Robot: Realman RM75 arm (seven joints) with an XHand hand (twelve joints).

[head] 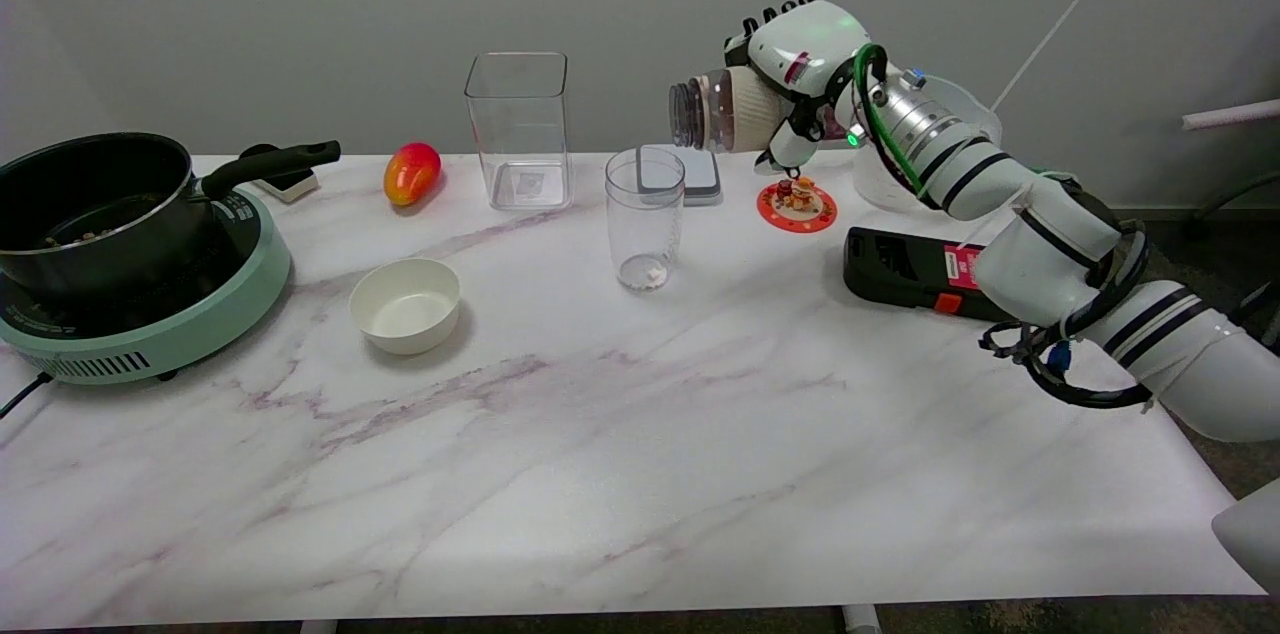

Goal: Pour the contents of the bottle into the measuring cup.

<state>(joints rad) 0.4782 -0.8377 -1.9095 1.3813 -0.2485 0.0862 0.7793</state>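
My right hand [800, 64] grips a clear bottle [722, 111] with pale contents, held on its side in the air. The bottle's open mouth points left, just above and to the right of the measuring cup [645, 217]. The measuring cup is a clear tall cup standing upright on the marble table [600, 434], with a small pale bit at its bottom. The fingers wrap the bottle's rear half and hide it.
A tall clear square container [518, 129] stands behind the cup, a mango [411, 173] to its left. A white bowl [405, 304] sits front left. A black pot [90, 204] rests on a green cooker [150, 324]. A grey scale [690, 176], an orange coaster [797, 207] and a black device [905, 272] lie right.
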